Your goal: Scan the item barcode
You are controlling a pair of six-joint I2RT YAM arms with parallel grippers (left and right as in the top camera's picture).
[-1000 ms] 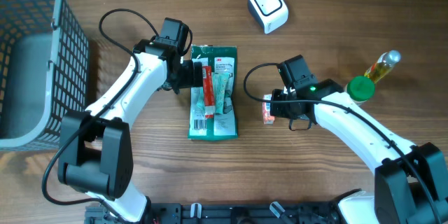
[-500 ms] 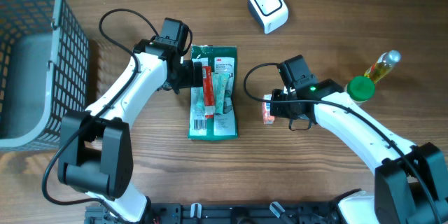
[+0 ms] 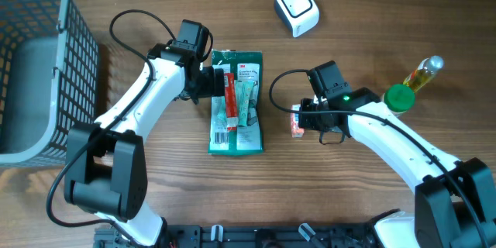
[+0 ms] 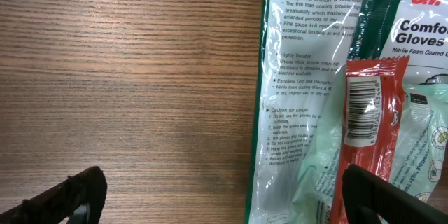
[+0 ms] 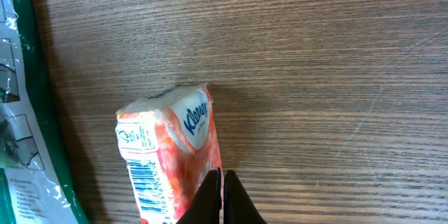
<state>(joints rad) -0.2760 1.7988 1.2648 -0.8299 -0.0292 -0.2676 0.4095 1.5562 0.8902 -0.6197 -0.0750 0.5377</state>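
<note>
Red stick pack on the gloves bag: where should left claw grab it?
Probably pinch across its narrow width at mid-length, from straight above. The red stick pack lies flat on the gloves bag, long and thin, both long edges exposed. Left claw is open.

Bright, even light is coming from above. The wooden table (image 3: 155, 201) is showing clear grain, with shadows lying soft and short beneath things. In the left wrist view, glare is streaking the glove packet (image 4: 308, 112) toward 1 o'clock. The fingertips (image 4: 70, 196) at 7 and 5 o'clock are reading dark and soft-edged.
</note>
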